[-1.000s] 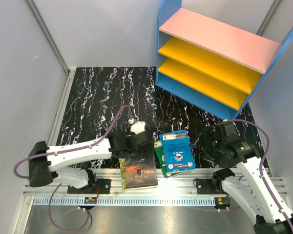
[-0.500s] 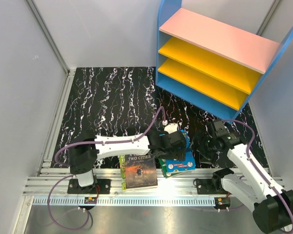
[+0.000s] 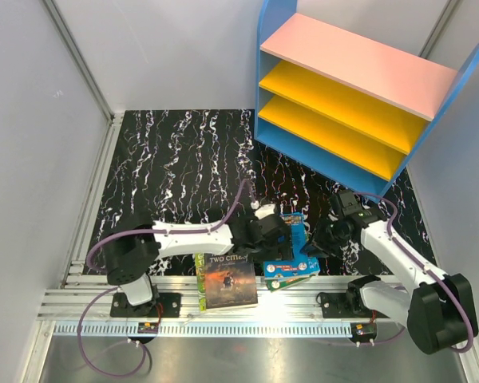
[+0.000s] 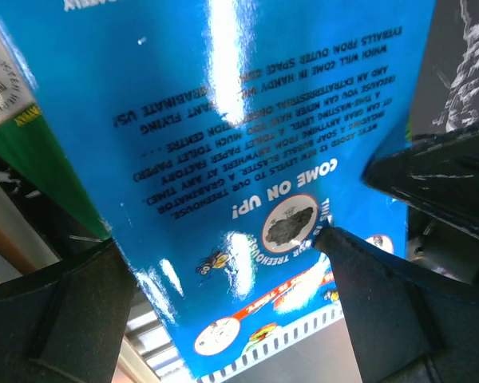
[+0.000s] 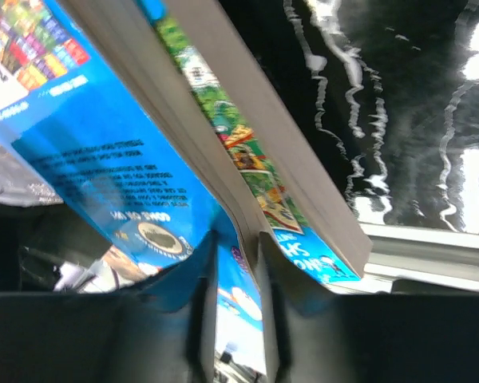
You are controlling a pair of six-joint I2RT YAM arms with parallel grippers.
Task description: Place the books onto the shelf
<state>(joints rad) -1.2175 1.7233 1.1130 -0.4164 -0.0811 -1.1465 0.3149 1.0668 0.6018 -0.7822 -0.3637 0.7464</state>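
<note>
The blue book [image 3: 295, 266] is tipped up near the table's front edge, over the green book [image 3: 292, 281]. My right gripper [image 3: 314, 246] is shut on its right edge. In the right wrist view the two fingers [image 5: 204, 307] pinch the blue book [image 5: 88, 159] by cover and pages, the gripper [image 5: 235, 275] closed tight. My left gripper [image 3: 281, 239] is open over the same book; its back cover [image 4: 247, 120] fills the left wrist view between the wide-apart fingers [image 4: 383, 303]. The dark book [image 3: 230, 281] lies left of it on the lime-green book [image 3: 199, 275]. The shelf [image 3: 343, 88] stands at the back right.
The metal rail [image 3: 303, 307] runs along the near edge just below the books. Grey walls [image 3: 32, 159] close in the left and back sides. Black marbled tabletop [image 3: 184, 167] lies between the books and the shelf.
The left arm swung right from the dark book onto the blue book. The right gripper moved in to the blue book's right edge and closed on it. The blue book has tipped up.
</note>
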